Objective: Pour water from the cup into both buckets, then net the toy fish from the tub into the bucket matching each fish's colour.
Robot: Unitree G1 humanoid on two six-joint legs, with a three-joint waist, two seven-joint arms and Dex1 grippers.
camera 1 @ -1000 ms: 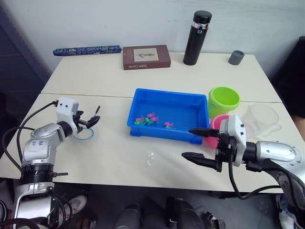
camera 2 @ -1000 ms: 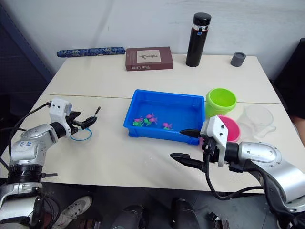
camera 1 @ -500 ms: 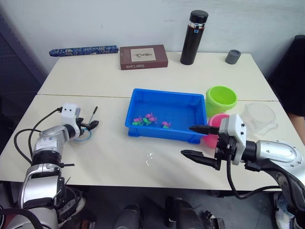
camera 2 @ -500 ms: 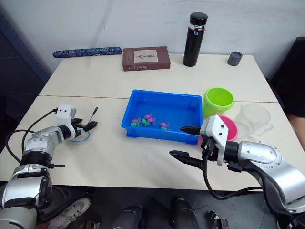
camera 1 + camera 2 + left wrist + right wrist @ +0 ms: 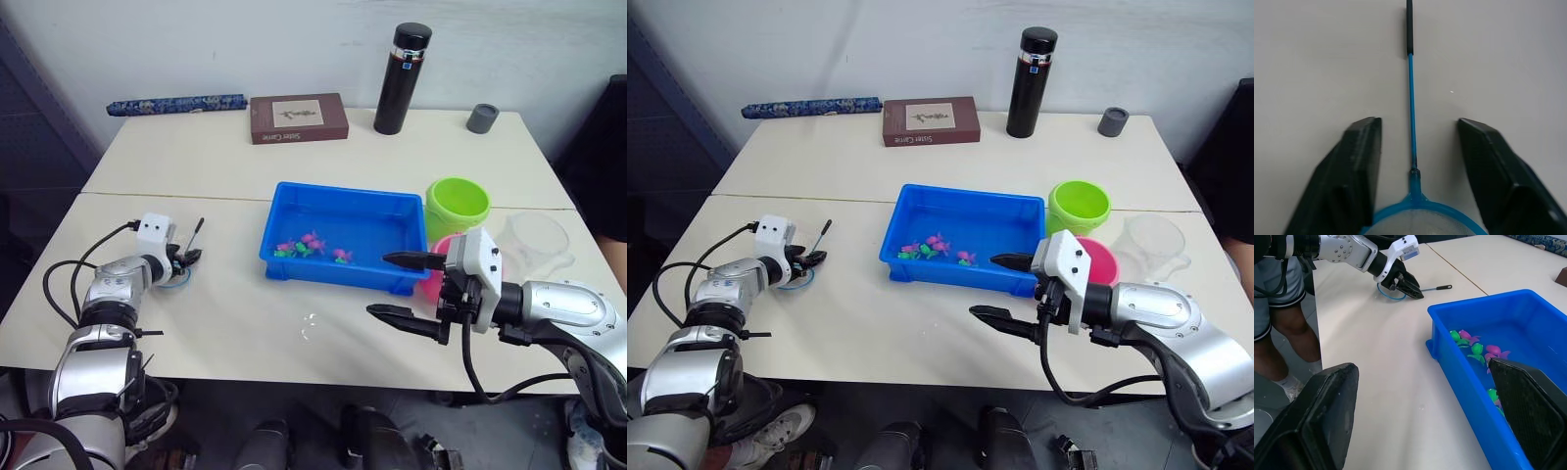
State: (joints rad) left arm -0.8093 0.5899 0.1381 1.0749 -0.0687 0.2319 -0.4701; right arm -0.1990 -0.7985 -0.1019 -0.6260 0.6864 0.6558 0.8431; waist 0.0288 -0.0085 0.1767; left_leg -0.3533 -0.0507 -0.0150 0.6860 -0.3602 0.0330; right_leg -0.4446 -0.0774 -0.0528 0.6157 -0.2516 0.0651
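Observation:
The net (image 5: 1411,103) lies flat on the table at the left, its blue hoop (image 5: 174,279) nearest my left wrist. My left gripper (image 5: 186,259) straddles the thin handle just past the hoop, open, with a gap on each side of the stick. The blue tub (image 5: 338,188) sits mid-table and holds pink and green toy fish (image 5: 313,243) in shallow water. To its right stand the green bucket (image 5: 458,206) and the pink bucket (image 5: 439,257), the latter partly hidden behind my right gripper (image 5: 377,284), which is open and empty. The clear cup (image 5: 539,240) stands at the far right.
Along the back of the table are a black thermos (image 5: 402,78), a small grey cup (image 5: 481,117), a brown book (image 5: 299,117) and a rolled blue item (image 5: 176,104). A person's legs (image 5: 1283,308) stand beside the table's left side.
My left gripper's fingers have narrowed around the net's handle. The right arm has stayed where it was; the head camera shifted slightly.

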